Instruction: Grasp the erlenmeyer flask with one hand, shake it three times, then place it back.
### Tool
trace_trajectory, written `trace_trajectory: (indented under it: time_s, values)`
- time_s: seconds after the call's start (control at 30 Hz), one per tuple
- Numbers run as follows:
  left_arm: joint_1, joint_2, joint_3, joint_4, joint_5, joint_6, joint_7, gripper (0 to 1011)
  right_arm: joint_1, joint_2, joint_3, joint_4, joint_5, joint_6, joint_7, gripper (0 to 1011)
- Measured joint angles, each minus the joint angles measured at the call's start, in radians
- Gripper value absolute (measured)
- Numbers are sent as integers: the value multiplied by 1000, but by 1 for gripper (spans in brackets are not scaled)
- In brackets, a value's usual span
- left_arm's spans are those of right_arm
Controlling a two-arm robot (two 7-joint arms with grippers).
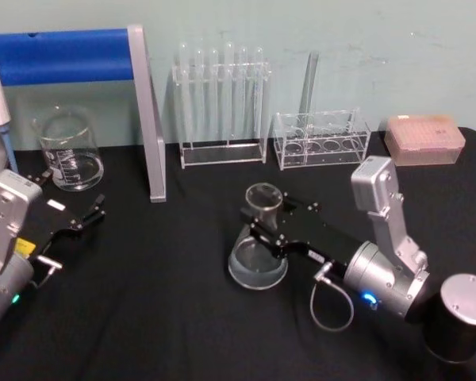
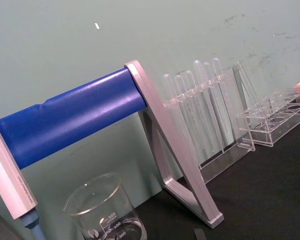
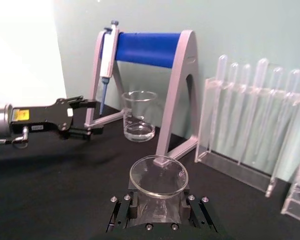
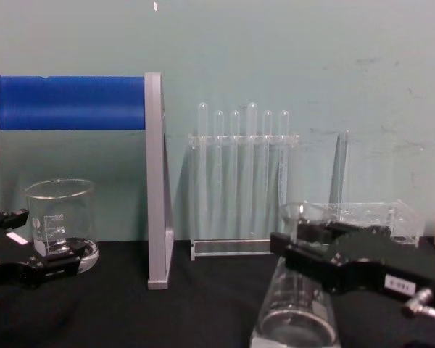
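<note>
As the head view had it, the right pincer (image 1: 263,225) reached in low from the robot's right across the black desk (image 1: 166,317), fingers closed on the neck of the erlenmeyer flask (image 1: 256,268), one either side, just under the flared rim. The flask stood near the middle of the desk, long axis upright, wide base seemingly down on the surface, though I couldn't swear to contact. A shallow clear layer looked to sit in its bottom. The left pincer (image 1: 90,214) lay well apart on the left, fingers spread, holding nothing, near the beaker (image 1: 67,151).

Left wrist view: the beaker sat beside the blue-barred stand (image 1: 63,55), a little clear liquid in its base by the look of it. The test tubes (image 1: 222,95) stood in a row beyond, empty as far as I could tell.

Right wrist view: the flask's open mouth sat dead centre between the two fingers, hugged on both sides, so a lift would run straight up the neck's axis.

Chest view: side-on, black fingers crossed the neck high up, with the cone and base below them and the liquid low in the cone. My read was that the right arm, far the nearer, had its grasp made and the shaking was to come. A bottom-heavy flask held by a narrow neck could swing.
</note>
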Motion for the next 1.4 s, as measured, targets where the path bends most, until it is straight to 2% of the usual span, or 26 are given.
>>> trace_trajectory:
  time_s: [0.43,1.4]
  values:
    - [0,0,0,0,0,0,0,1001,-28,19,38,-104,-4,53,-52,449]
    - [0,0,0,0,0,0,0,1001,-32,19,42,-116,1,63,-50,449]
